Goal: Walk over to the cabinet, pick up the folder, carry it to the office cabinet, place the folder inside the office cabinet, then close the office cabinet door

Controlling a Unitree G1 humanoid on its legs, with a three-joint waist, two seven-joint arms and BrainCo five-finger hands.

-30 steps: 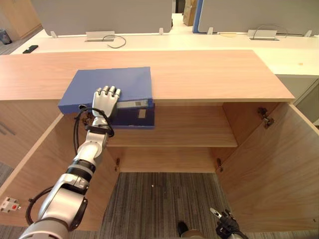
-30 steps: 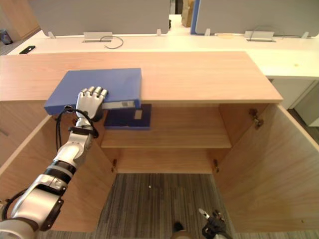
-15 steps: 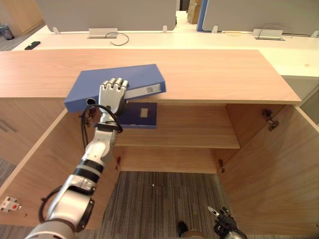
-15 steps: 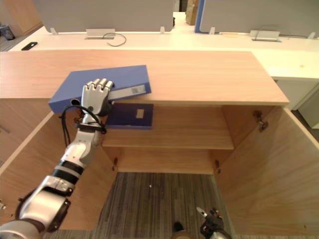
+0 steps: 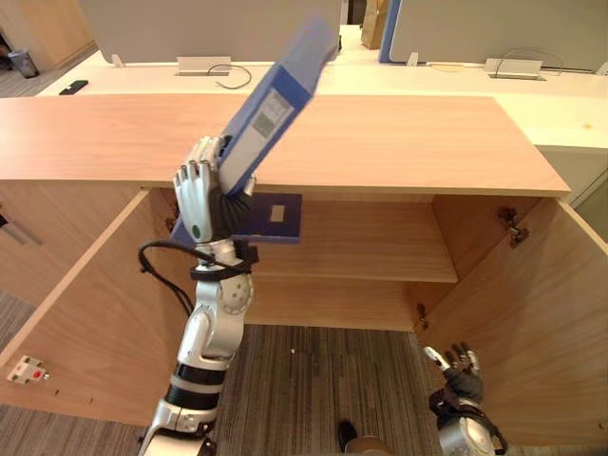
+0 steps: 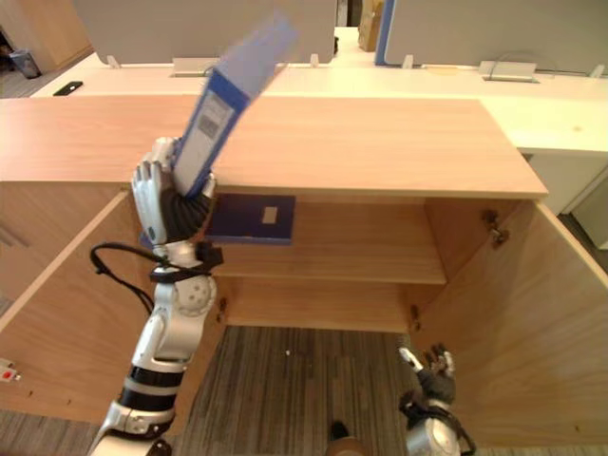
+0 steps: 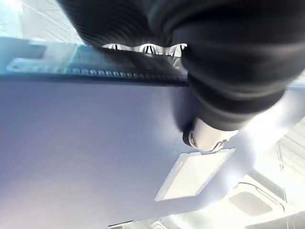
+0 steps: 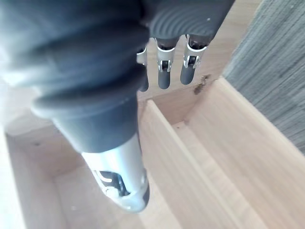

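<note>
- Office desks with grey partition screens (image 5: 190,24) stand behind the long, light wooden office cabinet (image 5: 399,142), whose two doors are wide open, so the inner shelf (image 5: 380,252) is free to reach.
- The blue cardboard folder (image 5: 271,109) with a white label on its spine is in the air above the cabinet's front edge. It is tilted steeply, with its lower end in the robot's left hand (image 5: 198,195).
- The fingers of this hand curl over one edge of the folder. In the left wrist view the thumb (image 7: 206,136) presses flat on the cover. I judge this pinch at the end lets the folder swing down and slide in under the top board.
- A second, darker blue flat folder (image 5: 275,217) already lies on the shelf just below the hand, so the free room is more to the right.
- The robot's right hand (image 5: 461,370) is still low beside the open wooden right door (image 5: 532,323). Its fingers are straight and relaxed and it holds nothing; it is rising, probably to help with the folder.
</note>
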